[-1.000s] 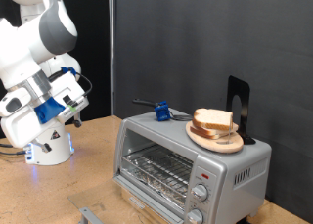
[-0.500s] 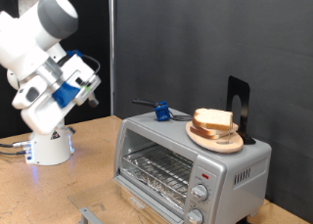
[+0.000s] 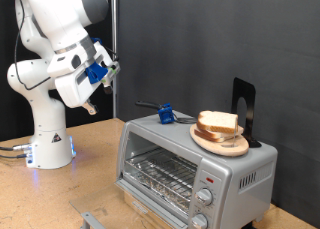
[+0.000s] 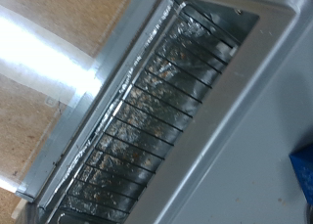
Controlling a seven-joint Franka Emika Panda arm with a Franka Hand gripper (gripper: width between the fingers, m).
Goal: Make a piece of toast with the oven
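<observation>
The oven (image 3: 240, 174) stands on the wooden table at the exterior view's right, and its wire rack (image 3: 158, 175) shows through the open front. Two slices of toast (image 3: 218, 121) lie on a round wooden plate (image 3: 222, 143) on top of the oven. My gripper (image 3: 98, 89) hangs in the air to the left of the oven and above it, well apart from it and holding nothing that shows. The wrist view looks down on the oven front and the rack (image 4: 156, 97); no fingers show there.
A blue-handled utensil (image 3: 165, 114) and a black upright stand (image 3: 243, 107) sit on the oven top. Two round knobs (image 3: 205, 199) are on its right panel. A grey metal piece (image 3: 92, 220) at the front is the handle of the oven's open door. The robot base (image 3: 48, 144) stands at the left.
The arm has swung upward and to the right, carrying the gripper from low near the base to a higher spot closer to the oven. The toast and oven have not moved.
</observation>
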